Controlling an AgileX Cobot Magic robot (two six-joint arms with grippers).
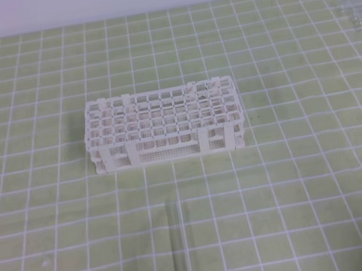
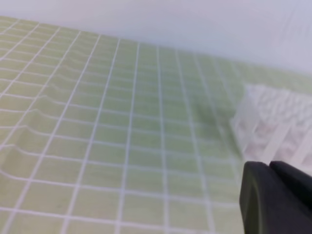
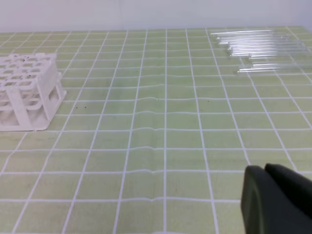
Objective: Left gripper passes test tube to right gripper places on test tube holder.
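Both grippers, left [image 2: 273, 168] and right [image 3: 265, 170], low over mat (jaws closed).

No readable text, label, brand or number shows anywhere.

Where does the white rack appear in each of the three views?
Exterior high: rack at the centre, a little above the middle.
Left wrist: blurred at the right edge, above the black gripper.
Right wrist: at the left edge.
Shared landmark: the green grid mat.
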